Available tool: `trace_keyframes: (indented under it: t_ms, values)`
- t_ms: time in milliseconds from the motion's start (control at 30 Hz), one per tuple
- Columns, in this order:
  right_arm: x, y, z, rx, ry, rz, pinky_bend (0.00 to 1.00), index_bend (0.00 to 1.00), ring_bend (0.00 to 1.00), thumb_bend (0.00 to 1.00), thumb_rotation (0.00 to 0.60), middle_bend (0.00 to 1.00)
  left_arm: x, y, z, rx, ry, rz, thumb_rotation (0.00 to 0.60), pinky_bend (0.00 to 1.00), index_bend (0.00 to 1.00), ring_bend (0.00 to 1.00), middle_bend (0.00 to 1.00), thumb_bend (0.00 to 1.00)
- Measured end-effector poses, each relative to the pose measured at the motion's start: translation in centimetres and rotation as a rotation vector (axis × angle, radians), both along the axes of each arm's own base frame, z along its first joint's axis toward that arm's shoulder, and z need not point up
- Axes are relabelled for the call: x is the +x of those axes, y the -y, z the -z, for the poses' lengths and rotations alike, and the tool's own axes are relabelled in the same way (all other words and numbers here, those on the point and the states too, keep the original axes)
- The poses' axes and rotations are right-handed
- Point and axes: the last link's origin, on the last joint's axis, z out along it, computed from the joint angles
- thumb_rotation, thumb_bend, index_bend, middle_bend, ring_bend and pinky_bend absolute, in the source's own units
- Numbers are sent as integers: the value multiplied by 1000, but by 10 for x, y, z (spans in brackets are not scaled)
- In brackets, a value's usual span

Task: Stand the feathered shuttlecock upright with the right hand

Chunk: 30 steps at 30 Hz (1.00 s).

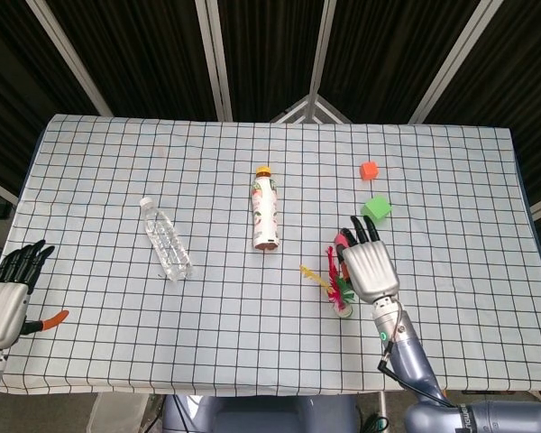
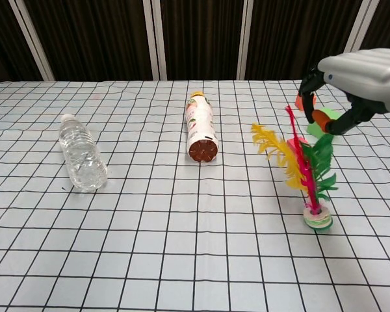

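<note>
The feathered shuttlecock (image 2: 305, 162) stands on its round base (image 2: 317, 220) right of the table's middle, its red, yellow and green feathers pointing up and leaning a little left. My right hand (image 2: 361, 68) hovers just above and right of the feather tips with its fingers curled. Whether a fingertip still touches a feather is unclear. From the head view, the right hand (image 1: 370, 271) covers the right side of the shuttlecock (image 1: 336, 280). My left hand (image 1: 4, 293) hangs off the table's left edge, fingers apart and empty.
A juice bottle (image 1: 266, 209) lies on the checked tablecloth (image 1: 117, 162) left of the shuttlecock, and a clear water bottle (image 1: 165, 239) lies further left. A green cube (image 1: 375, 209) and an orange cube (image 1: 369, 170) sit beyond my right hand.
</note>
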Motion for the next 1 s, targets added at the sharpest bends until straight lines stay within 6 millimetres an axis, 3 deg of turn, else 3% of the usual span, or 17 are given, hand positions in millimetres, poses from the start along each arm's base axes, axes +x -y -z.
trace_keyframes:
  t_ms: [400,567,667,733,900,1000]
  values:
    - [-20,-5,-32,-52,9,40,0,531,0,641,600,246,0,1,1,-4,-3,-1,600,0,0,0,0,0]
    - [-24,-9,-40,-65,22,41,0,304,0,639,600,203,0,2,1,-1,-6,-2,600,0,0,0,0,0]
    - [-27,-13,-45,-79,37,37,0,95,0,574,600,85,0,2,0,1,-8,0,600,0,0,0,0,0]
    - [-30,-16,-50,-95,38,25,0,6,0,509,600,10,0,2,0,3,-10,4,600,0,0,0,0,0]
    - [-45,-32,-66,-154,19,-24,0,0,0,441,600,0,0,3,-1,11,-23,12,600,0,0,0,0,0]
    - [-65,-49,-79,-197,8,-40,0,0,0,426,600,0,-1,3,-1,15,-31,16,600,0,0,0,0,0]
